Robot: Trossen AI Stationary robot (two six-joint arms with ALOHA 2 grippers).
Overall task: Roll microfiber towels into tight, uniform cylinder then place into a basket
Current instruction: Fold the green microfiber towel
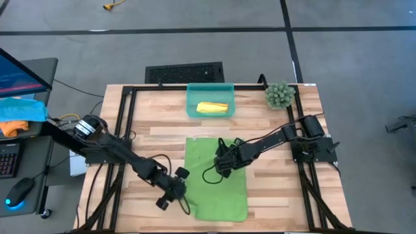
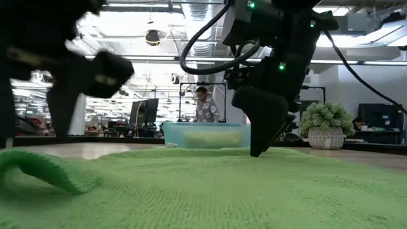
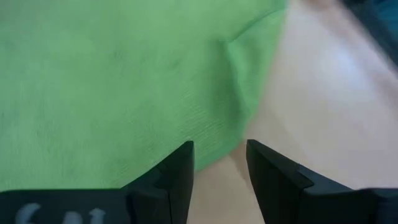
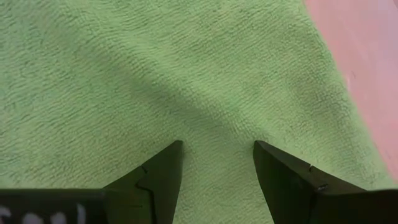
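Green towel point(image 1: 216, 179): flat, nearer me than the basket point(image 1: 210, 101), yellow roll point(image 1: 212, 108) inside.
Left gripper point(image 1: 170, 195): parted, empty, at towel's left edge.
Right gripper point(image 1: 221, 166): agape above towel's middle.
Tip: I pinch the edge squarely, then roll evenly.

Wooden slatted worktop point(image 1: 273, 130) with black frame rails along edges. Small potted plant point(image 1: 279, 95) with pale green foliage at far right corner; in low view it stands in light pot. Black vented panel point(image 1: 184, 72) on floor just beyond far edge. Side desk at left: blue cloth with orange piece point(image 1: 19, 114), keyboard point(image 1: 9, 159), mouse point(image 1: 20, 191), monitor corner point(image 1: 19, 71). Yellow cable point(image 1: 113, 5) on grey floor. Person point(image 2: 205, 105) far back in room.
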